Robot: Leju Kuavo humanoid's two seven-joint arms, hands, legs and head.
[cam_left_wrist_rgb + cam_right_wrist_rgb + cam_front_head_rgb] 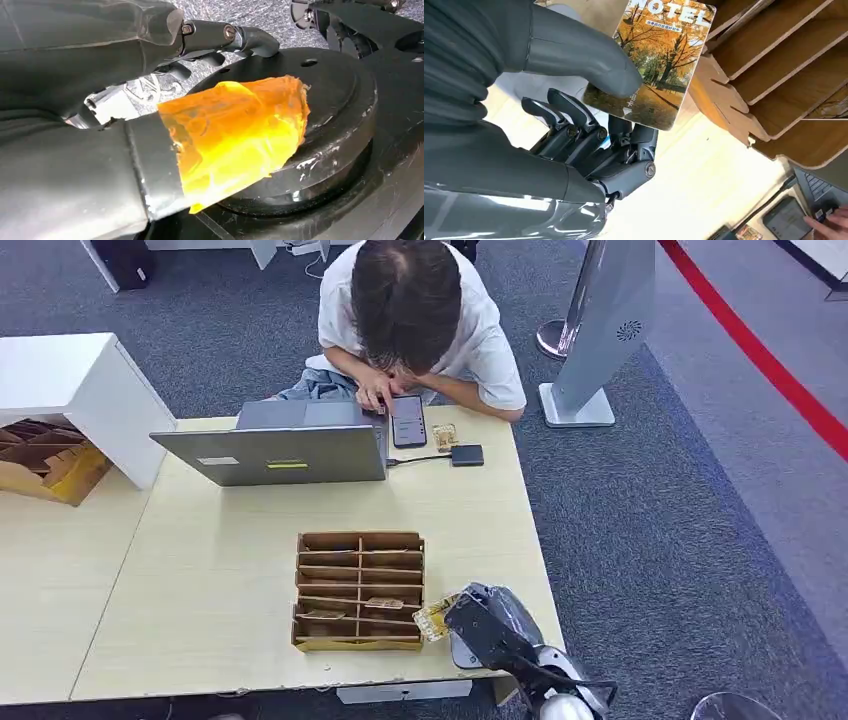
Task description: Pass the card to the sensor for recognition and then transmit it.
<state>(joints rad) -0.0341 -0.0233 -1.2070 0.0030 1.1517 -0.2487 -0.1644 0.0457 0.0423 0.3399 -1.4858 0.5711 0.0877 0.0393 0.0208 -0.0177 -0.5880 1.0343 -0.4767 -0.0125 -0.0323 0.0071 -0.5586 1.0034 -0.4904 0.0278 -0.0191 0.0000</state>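
At the far left of the head view a white cabinet (75, 390) stands on the adjoining table, with a cardboard box (45, 465) tucked beside it. Further right, on the pale wooden table (200, 580), an open grey laptop (285, 445) faces a seated person (410, 330) who leans over a phone (408, 420) lying at the laptop's right edge; a cable runs from the laptop to a small black box (467, 455), and another card (445, 435) lies just beside the phone. Nearer the robot sits a wooden slotted card rack (360, 590), several slots holding cards. Just right of the rack's near corner, the right hand (480, 625) holds the card (436, 618) above the table; in the right wrist view the thick thumb presses the printed face of this card (656, 60), an autumn-tree hotel card, against the darker fingers (574, 115) beneath, with the rack's dividers close beside it. Open table lies between the hand and the black box. The left hand (125, 55) hangs over dark robot parts; its fingers look loosely curled, but an orange-wrapped piece hides much, so I cannot tell its state. At far right a grey stand (600, 340) rises from the carpet.
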